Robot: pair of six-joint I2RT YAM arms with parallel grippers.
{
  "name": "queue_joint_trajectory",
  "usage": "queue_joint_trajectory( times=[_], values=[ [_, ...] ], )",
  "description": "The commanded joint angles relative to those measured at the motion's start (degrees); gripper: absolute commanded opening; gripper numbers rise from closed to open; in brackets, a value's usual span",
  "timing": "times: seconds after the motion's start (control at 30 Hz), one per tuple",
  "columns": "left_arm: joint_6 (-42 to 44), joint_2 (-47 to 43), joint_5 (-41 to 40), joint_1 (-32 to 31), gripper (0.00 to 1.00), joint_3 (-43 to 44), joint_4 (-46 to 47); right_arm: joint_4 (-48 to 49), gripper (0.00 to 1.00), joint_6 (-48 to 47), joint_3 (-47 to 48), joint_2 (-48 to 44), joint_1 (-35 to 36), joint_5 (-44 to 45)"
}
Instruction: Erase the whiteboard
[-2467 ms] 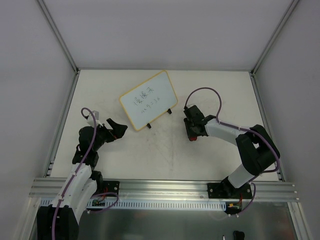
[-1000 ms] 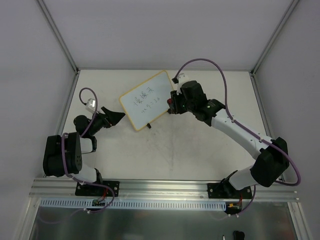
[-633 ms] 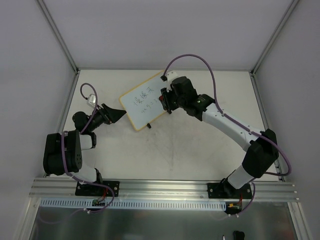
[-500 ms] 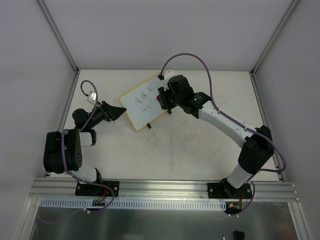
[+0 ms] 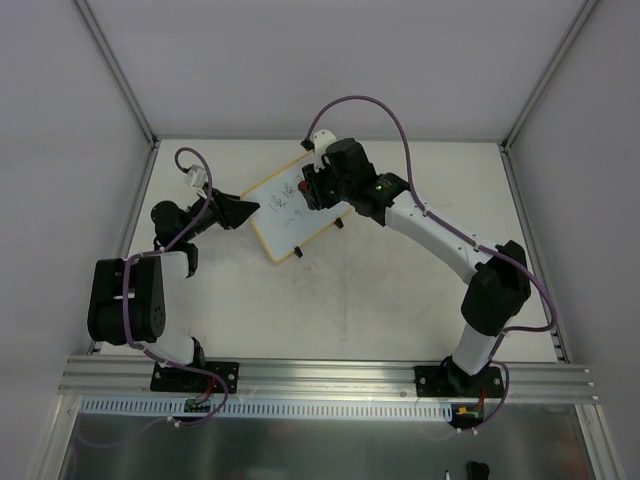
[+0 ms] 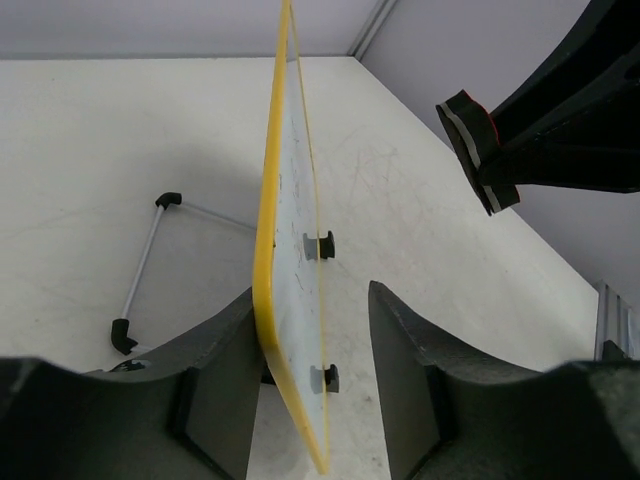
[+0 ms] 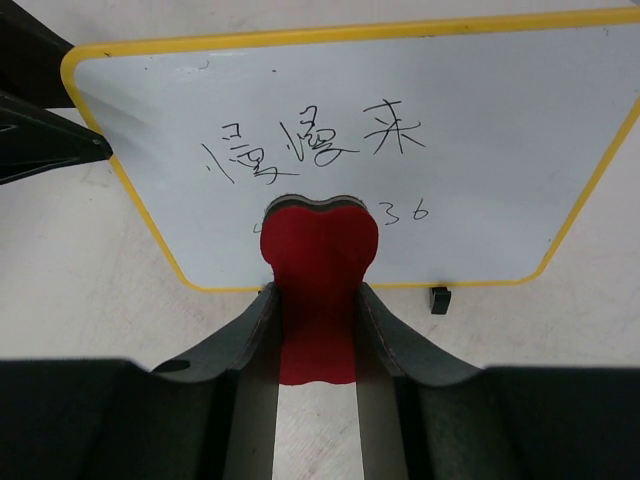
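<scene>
While the board (image 5: 287, 222) stands on its black feet (image 5: 298, 251) toward the far middle of the surface (image 5: 350, 300), turned at an angle to the arms, one arm meets it from each side. The left fingers (image 5: 238, 210) are at its left end. From the left wrist the board (image 6: 300, 300) is seen edge-on and upright, its yellow frame (image 6: 268, 240) running up between the two fingers (image 6: 215, 385). They are parted rather than closed: the finger on the back side sits right against the frame, whether touching I cannot tell, while the one on the written side stands off with a clear gap of surface showing. Behind the board a thin wire stand (image 6: 140, 265) with black tips rests on the surface.

The right fingers (image 7: 255, 335) are narrow, clamped on a red eraser (image 7: 320, 265) whose rounded end juts out past them. From the right wrist the eraser overlaps the board's (image 7: 480, 90) lower edge near the middle, below a row of dark handwritten characters (image 7: 310, 145) and beside a small "36" (image 7: 405, 211), covering part of that lower line. One foot (image 7: 438, 299) shows under the lower right corner. In the left wrist view the eraser (image 6: 478, 140) hangs out in front of the written face and seems apart from it. From above, the eraser (image 5: 305, 188) and right fingers (image 5: 320, 185) cover the far right part of the board.
</scene>
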Motion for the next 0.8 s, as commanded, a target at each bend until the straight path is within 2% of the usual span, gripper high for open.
queue_joint_trajectory(
  times=[0.0,0.03,0.3,0.53,0.77],
  values=[
    [6.37,-1.54,0.67,-0.42,0.44,2.55,0.88,0.40,0.00,-0.95,3.72,1.33,0.37,-2.12],
    [6.55,-1.54,0.76,-0.42,0.41,2.63,0.79,0.40,0.00,-1.04,4.07,1.59,0.37,-2.30],
    [7.17,-0.32,-0.21,-0.42,0.37,2.63,0.17,0.92,0.00,-1.92,5.40,3.18,0.81,-3.97],
    [5.59,2.06,-0.30,-0.25,0.37,2.46,2.45,3.73,0.00,-2.45,4.52,4.41,1.43,-5.20],
    [6.38,1.88,-0.91,-0.16,0.35,1.85,0.79,8.74,0.00,-4.20,2.06,5.02,2.74,-6.25]
  ],
)
